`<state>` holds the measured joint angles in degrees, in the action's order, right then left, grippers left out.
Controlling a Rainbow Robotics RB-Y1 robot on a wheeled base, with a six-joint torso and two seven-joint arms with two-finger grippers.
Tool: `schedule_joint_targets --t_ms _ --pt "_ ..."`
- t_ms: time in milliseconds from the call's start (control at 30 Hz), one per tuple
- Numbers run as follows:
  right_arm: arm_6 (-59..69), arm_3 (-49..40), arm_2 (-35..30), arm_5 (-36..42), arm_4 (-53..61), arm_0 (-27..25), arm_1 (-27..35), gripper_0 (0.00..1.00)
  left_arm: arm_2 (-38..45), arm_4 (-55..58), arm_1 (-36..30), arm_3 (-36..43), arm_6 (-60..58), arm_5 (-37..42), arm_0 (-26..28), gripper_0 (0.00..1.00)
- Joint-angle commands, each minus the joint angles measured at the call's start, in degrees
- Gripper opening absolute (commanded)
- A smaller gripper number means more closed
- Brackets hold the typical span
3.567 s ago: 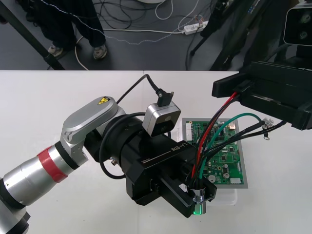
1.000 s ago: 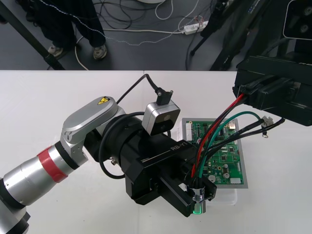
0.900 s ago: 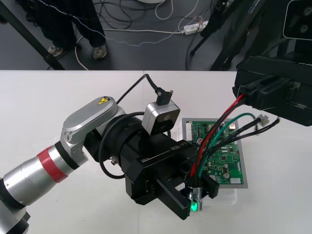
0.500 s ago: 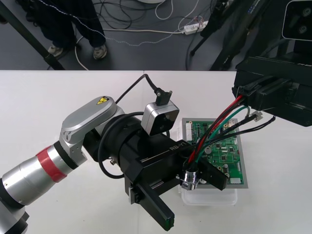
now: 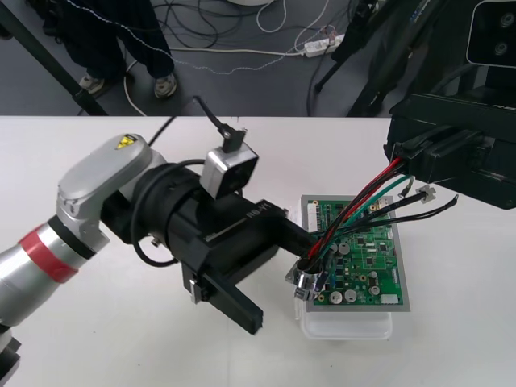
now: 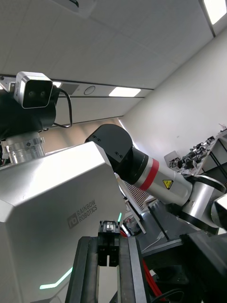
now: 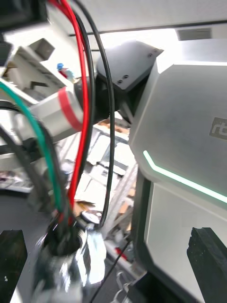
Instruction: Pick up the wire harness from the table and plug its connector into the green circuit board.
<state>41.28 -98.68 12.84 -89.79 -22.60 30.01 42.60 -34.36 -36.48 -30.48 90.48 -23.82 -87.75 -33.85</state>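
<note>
The green circuit board [image 5: 367, 258] lies on its white base [image 5: 347, 326] right of the table's middle. My right gripper [image 5: 405, 156] hangs above the board's far right corner, shut on the harness's small black plug [image 6: 109, 242]. Red, green and black wires [image 5: 363, 201] run down from it to the round metal socket [image 5: 305, 282], which hangs over the board's left edge. My left gripper [image 5: 282, 278] is open beside the socket, one finger [image 5: 232, 300] to its left. In the left wrist view the socket [image 7: 66, 265] sits loose between the wide-apart fingers [image 7: 208, 265].
The left arm's silver links with the red ring [image 5: 40, 246] cross the table's left half. The right arm's black body [image 5: 463, 161] overhangs the right side. The table's far edge [image 5: 242, 118] meets dark floor with cables.
My left gripper opened and let go of the socket, and its arm drew back to the left. The socket now hangs by its wires from the right gripper, nearer the board's left edge.
</note>
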Motion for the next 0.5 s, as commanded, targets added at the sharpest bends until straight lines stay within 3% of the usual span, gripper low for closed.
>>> schedule_joint_targets --t_ms 33,267,500 --pt "0.38 -1.69 0.34 -0.21 -1.21 2.07 3.28 0.00 5.45 -0.26 -5.38 2.16 0.18 -2.25 0.71 1.00" --pt "-0.76 -1.69 0.34 1.82 -1.65 1.72 6.80 0.00 11.33 2.20 -10.04 2.16 0.09 -2.25 2.38 1.00" --pt "-2.61 -1.69 -1.15 3.40 -1.74 1.19 10.31 0.00 16.52 5.54 -10.65 2.25 -0.08 -2.25 6.08 1.00"
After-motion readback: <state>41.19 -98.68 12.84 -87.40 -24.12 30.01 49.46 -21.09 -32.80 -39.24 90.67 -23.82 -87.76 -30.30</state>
